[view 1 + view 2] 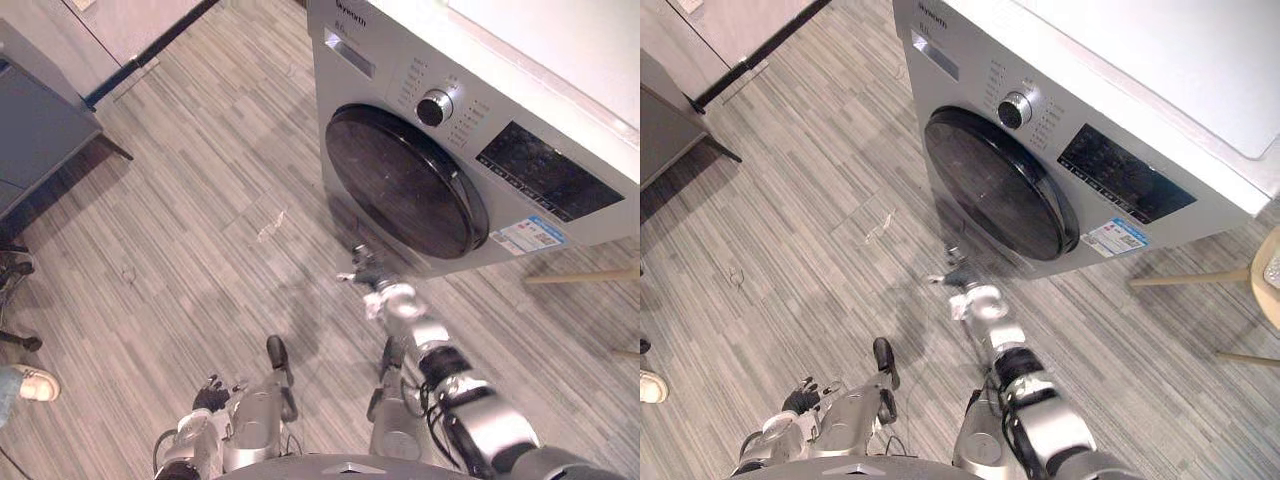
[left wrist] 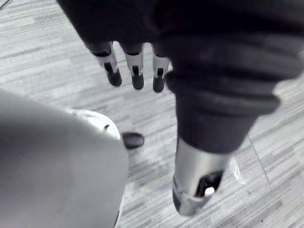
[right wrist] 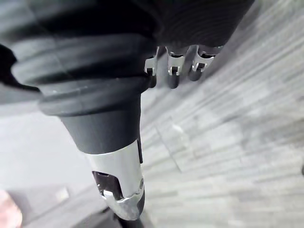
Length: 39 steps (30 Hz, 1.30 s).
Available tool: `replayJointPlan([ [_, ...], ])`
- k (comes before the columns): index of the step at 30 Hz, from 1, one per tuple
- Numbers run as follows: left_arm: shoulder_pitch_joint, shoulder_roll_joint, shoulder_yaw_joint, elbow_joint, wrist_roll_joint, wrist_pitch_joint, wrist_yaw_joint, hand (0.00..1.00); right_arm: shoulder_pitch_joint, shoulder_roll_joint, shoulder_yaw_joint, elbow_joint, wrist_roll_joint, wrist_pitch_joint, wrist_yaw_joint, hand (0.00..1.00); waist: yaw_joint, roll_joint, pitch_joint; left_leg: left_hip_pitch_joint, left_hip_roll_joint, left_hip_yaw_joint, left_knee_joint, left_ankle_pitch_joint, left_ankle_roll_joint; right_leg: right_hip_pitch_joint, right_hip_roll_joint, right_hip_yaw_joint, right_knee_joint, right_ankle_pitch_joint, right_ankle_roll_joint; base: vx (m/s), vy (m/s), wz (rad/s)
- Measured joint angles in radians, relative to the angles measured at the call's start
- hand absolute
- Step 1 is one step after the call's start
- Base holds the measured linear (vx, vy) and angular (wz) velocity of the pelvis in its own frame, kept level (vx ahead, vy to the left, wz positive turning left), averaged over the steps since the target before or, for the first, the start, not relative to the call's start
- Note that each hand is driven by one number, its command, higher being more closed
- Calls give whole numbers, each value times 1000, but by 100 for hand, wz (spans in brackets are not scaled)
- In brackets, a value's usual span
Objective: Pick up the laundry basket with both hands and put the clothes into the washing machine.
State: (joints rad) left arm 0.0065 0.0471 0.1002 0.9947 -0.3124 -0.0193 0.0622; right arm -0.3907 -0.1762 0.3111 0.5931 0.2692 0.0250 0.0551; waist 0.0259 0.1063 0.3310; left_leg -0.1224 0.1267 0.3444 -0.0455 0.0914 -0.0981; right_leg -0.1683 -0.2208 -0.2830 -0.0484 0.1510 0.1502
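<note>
We judge the task to be at its very start. The washing machine (image 1: 385, 60) stands at 1 o'clock in the head view, its dark round door (image 1: 400, 180) closed and the knob (image 1: 434, 107) at 1 o'clock of the door.

Our right hand (image 1: 368, 272) reaches out over the floor (image 1: 180, 200) at about 6 o'clock of the door, near the machine's lower front but apart from it. Its fingers (image 3: 173, 71) hang loose and lightly bent, the thumb stands apart, and they close on nothing. Our left hand (image 1: 210, 397) hangs low at 7 o'clock of the view, and its fingers (image 2: 135, 66) are likewise slack and spread, with only floor past them.

Neither hand carries the laundry basket, and we cannot tell from here where it stands, so lifting it is not yet done. A person's shoe (image 1: 35, 383) rests on the floor at 8 o'clock.

The next move, as we read it, calls for finding the basket and bringing both hands to its two sides. The door also has to be opened before any clothes go in, and we should keep our arms clear of the person nearby.
</note>
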Motion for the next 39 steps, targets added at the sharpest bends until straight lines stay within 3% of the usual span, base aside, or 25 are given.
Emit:
replayJointPlan([
  [4,2,3,53,10,36,16,-1,0,146,31,93,-207,37,-4,83,0,-6,-52,-37,34,-3,7,-12,-2,-2,38,1,-3,-21,1,2,0,0,0],
  [7,5,17,57,20,51,19,-1,0,212,27,105,-382,115,-9,121,0,-23,-107,-79,45,-4,11,-14,-3,-3,52,0,-1,-32,4,7,0,2,-1],
  [10,5,22,57,30,77,18,-1,0,264,9,58,-565,173,-40,142,0,-28,-122,-102,68,-6,21,-28,-3,-3,61,0,9,-32,4,7,-11,10,-10],
  [16,14,19,57,46,101,18,-1,0,350,-20,-178,-793,140,-119,120,0,-40,-123,-147,80,-7,38,-30,-3,-3,59,2,31,-32,7,8,-1,0,-9],
  [21,31,20,57,48,124,18,-1,0,409,-77,-359,-852,-60,-151,53,0,-59,-124,-164,94,-6,64,-31,-7,-6,51,8,66,-32,12,5,-12,-7,-18],
  [25,37,20,59,48,141,17,-2,0,450,-116,-471,-846,-234,-149,0,0,-69,-124,-168,90,-5,81,-31,-8,-6,26,13,90,-32,20,2,-34,-15,-20],
  [29,47,20,63,47,142,17,-2,0,458,-154,-528,-774,-316,-147,-26,0,-84,-122,-170,91,-4,81,-32,-7,-6,25,14,93,-32,20,1,-7,-4,-1],
  [33,50,20,56,45,142,18,-3,0,452,-158,-528,-672,-317,-117,-44,0,-82,-112,-176,89,-5,81,-31,-7,-6,25,13,91,-32,20,1,0,0,0],
  [39,64,19,22,30,138,18,-6,0,319,-197,-525,-437,-315,-82,-57,0,-78,-70,-178,47,-8,69,-31,0,0,-9,8,78,-32,25,2,1,-7,6],
])
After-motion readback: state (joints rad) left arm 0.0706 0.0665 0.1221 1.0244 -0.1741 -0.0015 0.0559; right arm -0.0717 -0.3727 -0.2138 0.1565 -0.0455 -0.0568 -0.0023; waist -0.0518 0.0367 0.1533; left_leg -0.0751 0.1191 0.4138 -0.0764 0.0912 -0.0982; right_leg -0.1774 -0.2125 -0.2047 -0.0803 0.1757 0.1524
